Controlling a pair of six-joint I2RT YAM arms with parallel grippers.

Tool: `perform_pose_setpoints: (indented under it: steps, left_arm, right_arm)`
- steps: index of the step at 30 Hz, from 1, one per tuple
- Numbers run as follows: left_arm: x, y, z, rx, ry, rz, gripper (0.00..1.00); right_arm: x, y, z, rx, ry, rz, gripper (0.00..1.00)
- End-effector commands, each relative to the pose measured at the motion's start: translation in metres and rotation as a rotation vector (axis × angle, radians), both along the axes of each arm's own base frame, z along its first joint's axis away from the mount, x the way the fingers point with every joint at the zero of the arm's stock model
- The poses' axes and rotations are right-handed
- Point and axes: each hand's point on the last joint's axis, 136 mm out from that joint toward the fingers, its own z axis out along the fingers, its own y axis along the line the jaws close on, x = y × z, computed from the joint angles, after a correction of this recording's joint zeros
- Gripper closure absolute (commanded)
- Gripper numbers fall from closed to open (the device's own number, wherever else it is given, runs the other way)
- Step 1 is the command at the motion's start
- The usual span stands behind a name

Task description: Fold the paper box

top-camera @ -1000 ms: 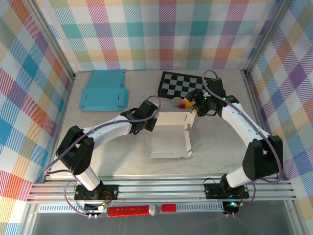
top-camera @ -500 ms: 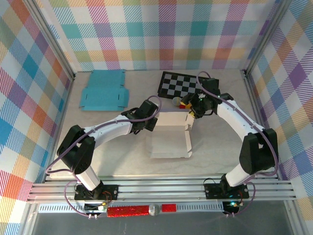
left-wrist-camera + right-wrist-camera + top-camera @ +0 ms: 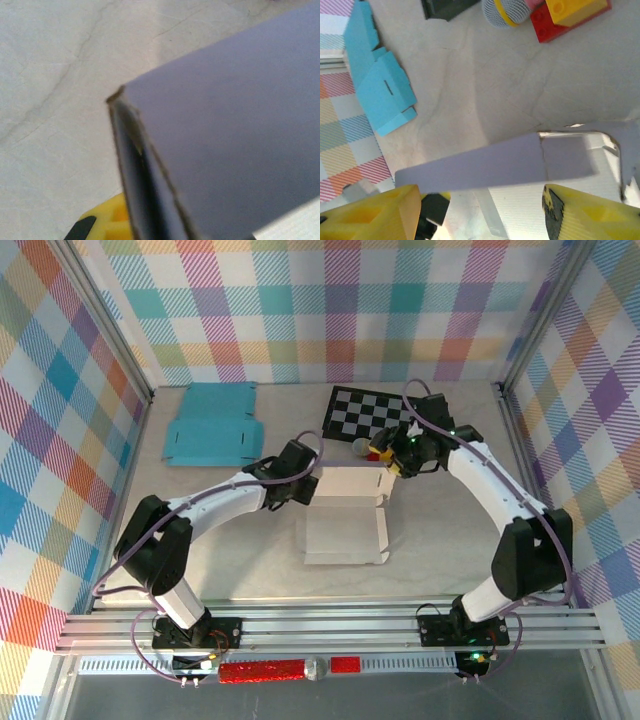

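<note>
**White paper box (image 3: pixel 345 512) at the centre of the top view, a gripper at each of its upper corners.**

The paper box lies partly folded on the table (image 3: pixel 440 540) with its rear wall raised. The left gripper (image 3: pixel 306 487) is at the upper left corner and the right gripper (image 3: pixel 392 464) at the upper right. There is one white box, one flat blue box blank (image 3: pixel 212 426) at upper left, one checkerboard (image 3: pixel 368 410), and one red-and-yellow block (image 3: pixel 379 453) beside one grey ball (image 3: pixel 360 447), just above the box. In the right wrist view the two yellow fingers (image 3: pixel 370 215) stand wide apart at the bottom corners, gripping nothing, and the raised wall stretches across just above the gap. In the left wrist view the wall's edge runs down mid-frame beside one yellow fingertip (image 3: pixel 102 225). Whether those jaws grip the wall cannot be told.
</note>
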Motion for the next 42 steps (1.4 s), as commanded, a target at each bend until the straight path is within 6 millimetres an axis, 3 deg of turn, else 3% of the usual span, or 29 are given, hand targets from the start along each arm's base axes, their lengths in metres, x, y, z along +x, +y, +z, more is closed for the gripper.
perform_pose_setpoints:
  steps: [1, 5, 11, 17, 20, 24, 29, 42]
  left_arm:
    - [-0.001, 0.003, 0.027, -0.099, 0.013, -0.034, 1.00]
    - [-0.002, 0.009, 0.029, -0.158, 0.043, -0.066, 1.00]
    - [0.006, 0.012, 0.044, -0.312, 0.076, -0.092, 1.00]
    - [0.021, 0.018, 0.053, -0.417, 0.107, -0.075, 1.00]
    - [0.023, 0.015, 0.054, -0.440, 0.143, -0.085, 1.00]
    - [0.023, 0.013, 0.054, -0.481, 0.178, -0.095, 1.00]
    - [0.023, 0.012, 0.051, -0.506, 0.245, -0.106, 1.00]
    - [0.027, 0.010, 0.047, -0.530, 0.296, -0.107, 1.00]
  right_arm:
    - [0.004, -0.023, 0.051, 0.017, -0.225, 0.036, 0.35]
    - [0.013, -0.042, 0.063, 0.118, -0.362, 0.048, 0.39]
    - [0.022, -0.035, 0.040, 0.146, -0.457, 0.184, 0.54]
    - [0.030, -0.034, 0.034, 0.209, -0.506, 0.289, 0.62]
    - [0.027, -0.024, 0.039, 0.279, -0.543, 0.377, 0.63]
    - [0.023, -0.021, 0.030, 0.264, -0.552, 0.434, 0.63]
    - [0.021, -0.011, 0.041, 0.315, -0.585, 0.489, 0.61]
    - [0.016, -0.001, 0.041, 0.292, -0.590, 0.527, 0.61]
